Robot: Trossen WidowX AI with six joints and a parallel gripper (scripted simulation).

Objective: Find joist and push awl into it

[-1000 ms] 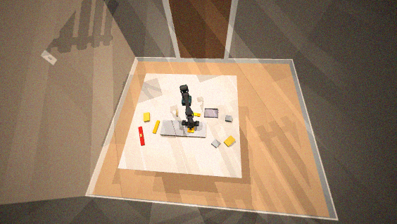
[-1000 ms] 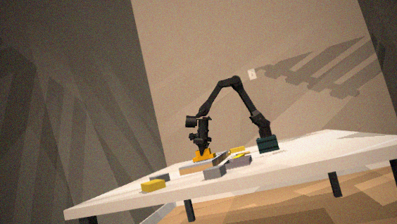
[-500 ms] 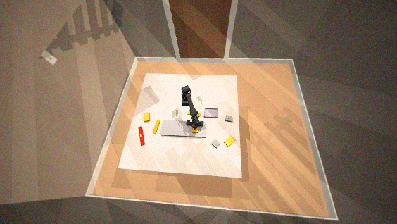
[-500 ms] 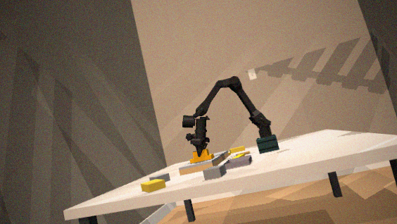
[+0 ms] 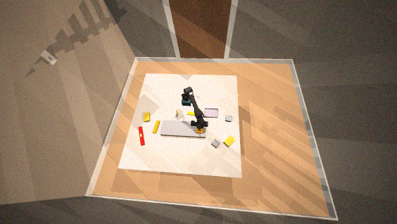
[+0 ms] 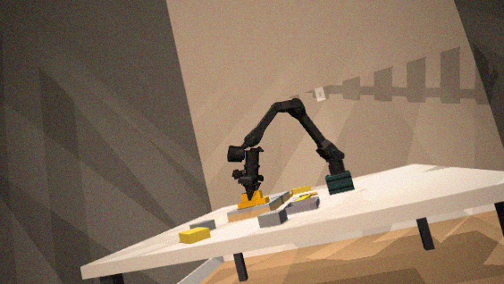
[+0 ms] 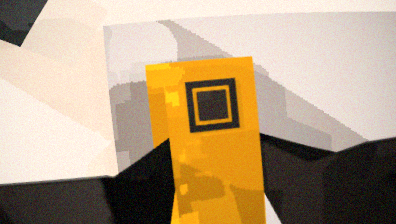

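My gripper [image 5: 199, 126] [image 6: 250, 197] [image 7: 208, 140] points down and is shut on the orange stud finder [image 5: 199, 130] [image 6: 253, 202] [image 7: 212, 145]. The stud finder appears to rest on the grey floor panel [image 5: 176, 130] [image 7: 325, 60], near its right end in the top view. That end edge shows left of the finder in the wrist view. The square on the finder's top is dark. The pale purple tray [image 5: 211, 113] [image 6: 304, 205] stands behind the panel, to the right. A small yellow thing [image 5: 191, 113] lies left of the tray; it is too small to tell whether it is the awl.
Left of the panel are an orange-yellow bar [image 5: 156, 127], a yellow block [image 5: 146, 117] and a red level [image 5: 141, 136]. On the right are grey blocks [image 5: 229, 118] [image 5: 215, 143] and a yellow block [image 5: 229, 141] [image 6: 194, 235]. The arm's base [image 5: 186, 102] [image 6: 340, 182] is behind the panel.
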